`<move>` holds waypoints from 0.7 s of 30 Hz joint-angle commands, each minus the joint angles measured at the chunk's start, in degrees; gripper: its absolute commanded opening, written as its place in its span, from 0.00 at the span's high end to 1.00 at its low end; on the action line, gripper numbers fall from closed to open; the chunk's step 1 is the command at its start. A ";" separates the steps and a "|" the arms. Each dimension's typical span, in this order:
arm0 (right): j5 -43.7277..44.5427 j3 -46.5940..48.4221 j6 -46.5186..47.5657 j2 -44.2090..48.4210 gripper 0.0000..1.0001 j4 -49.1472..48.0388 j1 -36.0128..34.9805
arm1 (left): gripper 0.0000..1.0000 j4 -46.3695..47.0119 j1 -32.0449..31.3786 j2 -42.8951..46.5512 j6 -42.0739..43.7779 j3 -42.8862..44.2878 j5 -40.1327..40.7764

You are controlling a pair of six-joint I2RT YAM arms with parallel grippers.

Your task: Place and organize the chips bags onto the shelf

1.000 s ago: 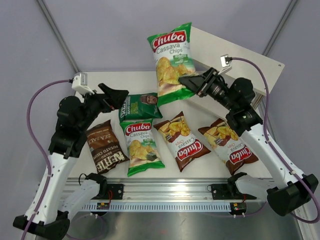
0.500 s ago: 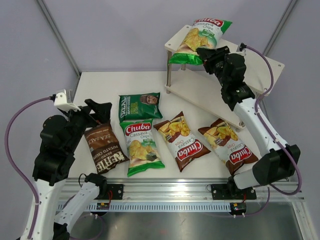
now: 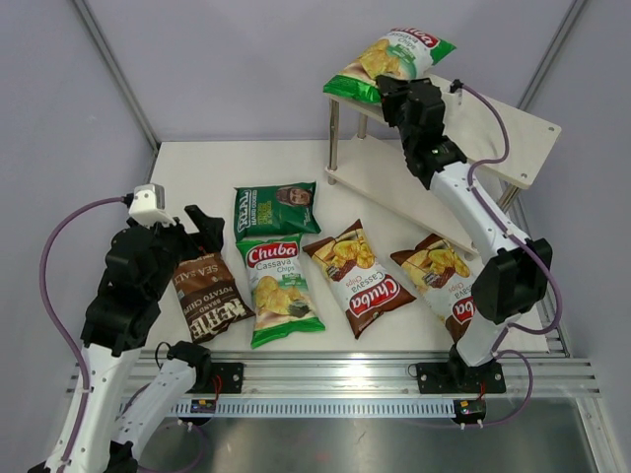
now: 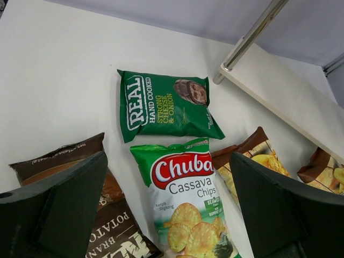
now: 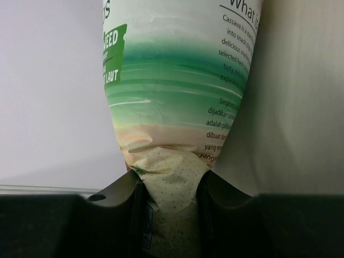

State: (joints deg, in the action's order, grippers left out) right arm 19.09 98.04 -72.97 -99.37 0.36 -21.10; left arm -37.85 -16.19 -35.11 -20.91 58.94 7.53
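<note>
My right gripper (image 3: 387, 91) is shut on the bottom edge of a green Chuba Cassava bag (image 3: 399, 54), which lies on the left end of the shelf's top board (image 3: 498, 123). In the right wrist view the bag (image 5: 177, 80) is pinched between the jaws of the gripper (image 5: 169, 185). My left gripper (image 3: 202, 227) is open and empty above the table; in the left wrist view it (image 4: 167, 158) is over the second green Chuba bag (image 4: 185, 199). On the table lie a dark green portrait bag (image 3: 276, 207), the second green Chuba bag (image 3: 279, 288), two brown-red Chuba bags (image 3: 360, 276) (image 3: 452, 281) and a dark brown Kettle bag (image 3: 205, 289).
The shelf's lower board (image 3: 394, 187) is bare, with metal posts (image 3: 333, 138) at its corners. Grey walls enclose the table on three sides. A metal rail (image 3: 325, 379) runs along the near edge.
My right arm has carried the green Chuba bag back and laid it on the shelf's top board. My left arm has pulled back toward the near left.
</note>
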 commanded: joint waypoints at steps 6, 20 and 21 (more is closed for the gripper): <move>8.32 5.33 -2.53 -3.11 0.78 5.00 -3.86 | 0.01 2.77 -0.16 0.39 2.89 -2.51 3.46; 9.03 9.89 0.98 -1.71 0.26 17.91 -4.03 | 0.01 2.95 -0.07 0.49 2.71 -3.13 3.11; 9.21 9.80 1.42 -1.18 0.21 18.62 -4.03 | 0.01 2.95 -0.07 0.48 2.63 -3.04 2.93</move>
State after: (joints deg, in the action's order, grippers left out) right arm 25.98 105.91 -74.00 -102.91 11.94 -25.08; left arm -37.58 -16.19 -35.18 -19.25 55.70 9.50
